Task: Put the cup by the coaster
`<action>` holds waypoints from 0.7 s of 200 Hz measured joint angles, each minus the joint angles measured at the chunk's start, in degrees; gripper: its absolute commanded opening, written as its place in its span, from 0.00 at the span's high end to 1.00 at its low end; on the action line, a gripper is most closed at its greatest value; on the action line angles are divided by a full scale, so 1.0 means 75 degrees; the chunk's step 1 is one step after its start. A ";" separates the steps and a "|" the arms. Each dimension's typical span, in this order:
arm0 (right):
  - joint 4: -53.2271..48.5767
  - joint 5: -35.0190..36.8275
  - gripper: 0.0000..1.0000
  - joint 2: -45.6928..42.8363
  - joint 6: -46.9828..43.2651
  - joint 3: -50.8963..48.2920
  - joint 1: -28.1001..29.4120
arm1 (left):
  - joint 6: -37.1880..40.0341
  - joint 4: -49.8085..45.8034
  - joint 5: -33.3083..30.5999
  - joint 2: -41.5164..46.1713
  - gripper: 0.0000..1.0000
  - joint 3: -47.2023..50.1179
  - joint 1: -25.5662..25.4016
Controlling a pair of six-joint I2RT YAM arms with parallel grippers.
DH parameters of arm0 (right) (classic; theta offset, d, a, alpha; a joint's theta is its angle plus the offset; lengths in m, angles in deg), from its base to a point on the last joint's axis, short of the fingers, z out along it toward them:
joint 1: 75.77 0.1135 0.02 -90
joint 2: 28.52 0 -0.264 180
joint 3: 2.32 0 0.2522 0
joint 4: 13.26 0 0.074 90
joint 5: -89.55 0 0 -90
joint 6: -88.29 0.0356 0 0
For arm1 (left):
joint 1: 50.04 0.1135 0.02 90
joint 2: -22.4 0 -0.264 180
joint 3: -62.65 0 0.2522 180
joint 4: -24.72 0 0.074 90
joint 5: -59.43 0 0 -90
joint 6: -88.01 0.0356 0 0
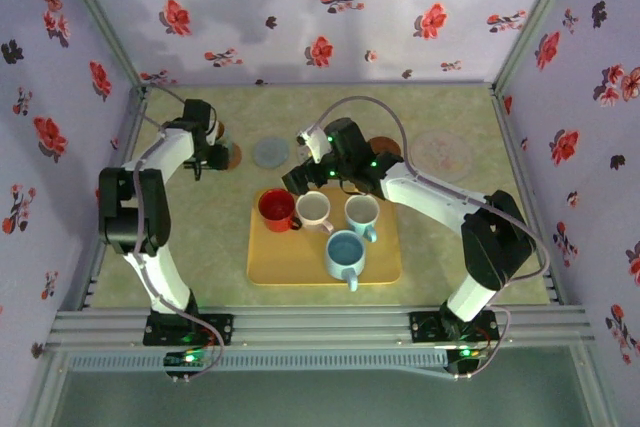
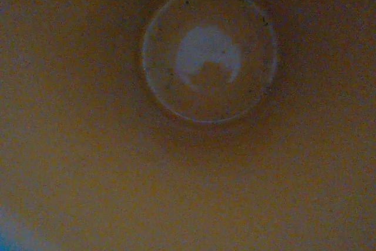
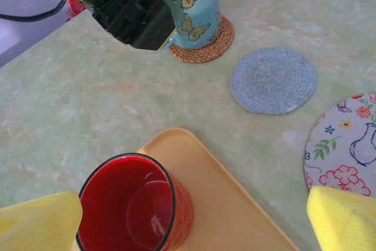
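Note:
The butterfly-print cup (image 3: 191, 7) stands upright on a woven brown coaster (image 3: 205, 48) at the far left of the table. My left gripper (image 1: 212, 152) is at that cup's rim. Whether its black fingers (image 3: 132, 10) still pinch the cup wall cannot be told. The left wrist view looks down into the cup's dim yellow inside, onto its round bottom (image 2: 208, 57). My right gripper (image 3: 191, 216) hangs wide open over the red cup (image 3: 132, 207) on the yellow tray (image 3: 229, 198), with nothing held.
A blue-grey coaster (image 3: 273, 80) and a floral coaster (image 3: 346, 145) lie right of the woven one. The tray (image 1: 385, 265) also carries a white cup (image 1: 314, 209), a pale cup (image 1: 361, 213) and a blue cup (image 1: 346, 252). Flowered walls enclose the table.

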 measured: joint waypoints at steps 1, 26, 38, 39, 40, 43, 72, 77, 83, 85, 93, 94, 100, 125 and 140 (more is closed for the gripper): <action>-0.0015 -0.0006 0.01 0.0000 -0.0006 0.0006 0.0000 | -0.0009 0.0000 0.0000 0.0009 0.28 0.0000 0.0000; -0.0192 -0.0082 0.01 -0.0003 -0.0117 0.0067 0.0000 | -0.0009 -0.0067 0.0000 0.0353 0.21 0.0000 0.0000; -0.0297 -0.0102 0.01 -0.0003 -0.0163 0.0073 0.0000 | -0.0015 -0.0131 0.0003 0.0542 0.18 0.0000 0.0000; -0.0309 -0.0102 0.01 -0.0003 -0.0163 0.0073 -0.0003 | -0.0012 -0.0143 0.0006 0.0568 0.18 0.0000 0.0000; -0.0315 -0.0102 0.01 -0.0006 -0.0166 0.0073 0.0000 | -0.0017 -0.0146 0.0003 0.0577 0.18 0.0000 0.0000; -0.0344 -0.0108 0.02 -0.0006 -0.0166 0.0073 0.0000 | -0.0026 -0.0169 0.0006 0.0618 0.17 -0.0003 0.0000; -0.0790 -0.0210 0.10 -0.0006 -0.0294 0.0175 0.0000 | -0.0125 -0.0391 0.0146 0.1204 0.10 -0.0006 -0.0003; -0.0860 -0.0221 0.12 -0.0006 -0.0306 0.0204 0.0000 | -0.0152 -0.0446 0.0210 0.1341 0.09 -0.0006 -0.0006; -0.0962 -0.0248 0.13 -0.0015 -0.0329 0.0239 0.0000 | -0.0166 -0.0504 0.0256 0.1486 0.08 -0.0006 -0.0020; -0.0997 -0.0254 0.14 -0.0017 -0.0338 0.0248 0.0000 | -0.0175 -0.0519 0.0271 0.1539 0.08 -0.0006 -0.0026; -0.1131 -0.0280 0.15 -0.0035 -0.0367 0.0289 0.0000 | -0.0192 -0.0595 0.0350 0.1749 0.07 -0.0009 -0.0038; -0.1142 -0.0286 0.15 -0.0035 -0.0370 0.0291 0.0000 | -0.0192 -0.0597 0.0358 0.1769 0.07 -0.0009 -0.0041; -0.1218 -0.0306 0.16 -0.0058 -0.0373 0.0300 0.0000 | -0.0207 -0.0670 0.0431 0.1947 0.07 -0.0009 -0.0055; -0.1568 -0.0411 0.21 -0.0224 -0.0417 0.0300 0.0000 | -0.0268 -0.1005 0.0761 0.2585 0.05 -0.0009 -0.0195; -0.1769 -0.0487 0.22 -0.0338 -0.0466 0.0300 0.0000 | -0.0341 -0.1180 0.1011 0.2978 0.05 -0.0009 -0.0350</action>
